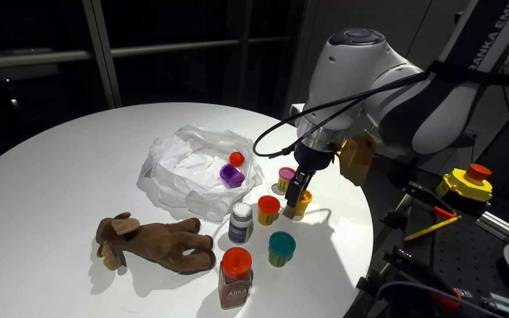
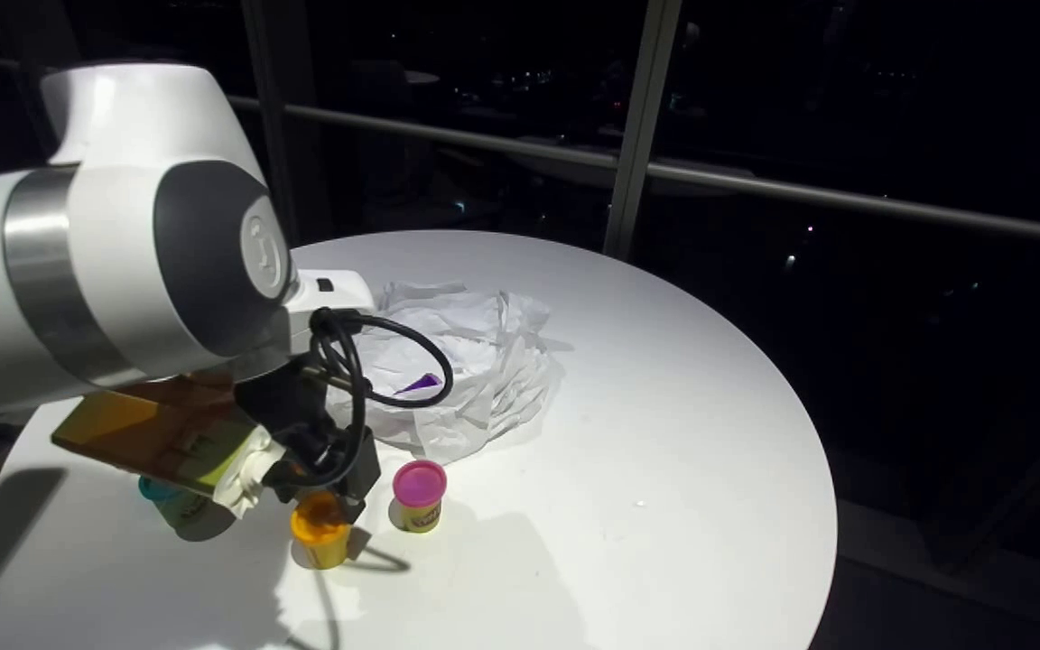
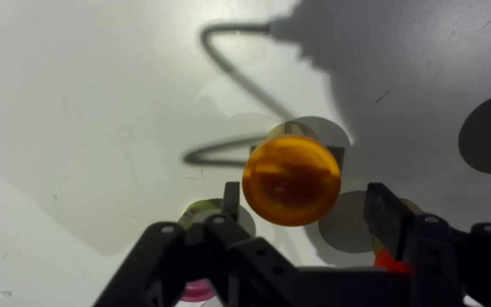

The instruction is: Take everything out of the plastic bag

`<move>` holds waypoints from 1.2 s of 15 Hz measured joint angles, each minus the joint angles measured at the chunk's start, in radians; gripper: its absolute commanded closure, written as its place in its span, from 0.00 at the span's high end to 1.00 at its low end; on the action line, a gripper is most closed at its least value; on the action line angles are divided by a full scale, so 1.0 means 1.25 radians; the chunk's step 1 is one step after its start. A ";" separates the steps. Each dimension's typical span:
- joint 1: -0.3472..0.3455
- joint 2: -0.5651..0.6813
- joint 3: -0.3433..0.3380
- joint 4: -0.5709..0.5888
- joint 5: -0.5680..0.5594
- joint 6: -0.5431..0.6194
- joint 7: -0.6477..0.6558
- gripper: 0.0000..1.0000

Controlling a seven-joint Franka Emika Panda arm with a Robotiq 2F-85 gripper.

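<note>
Wrist view: claw (image 3: 303,194) spread, jaws apart; orange cup (image 3: 291,183) showing between fingertips (image 3: 231,198).

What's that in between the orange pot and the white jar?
In an exterior view, the red-lidded pot stands between the orange pot and the white jar; one of the open jaws is there too, beside the orange pot.

Crumpled white plastic bag (image 1: 212,204): glossy film. Brown floppy-eared plush toy (image 1: 155,243): matt. Round white table (image 1: 55,185): smooth, faint sheen.
</note>
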 measured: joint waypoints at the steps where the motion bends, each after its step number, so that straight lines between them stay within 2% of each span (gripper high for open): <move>1: 0.005 -0.001 -0.003 0.000 0.000 0.001 0.000 1.00; 5: 0.035 -0.035 -0.035 -0.005 0.000 -0.010 0.001 1.00; 8: 0.035 -0.105 -0.034 -0.001 0.021 -0.084 0.002 1.00; 11: 0.007 -0.163 0.025 0.024 0.131 -0.169 -0.024 1.00; 15: -0.041 -0.162 0.120 0.120 0.300 -0.243 -0.102 1.00; 18: -0.051 -0.124 0.143 0.216 0.326 -0.294 -0.116 1.00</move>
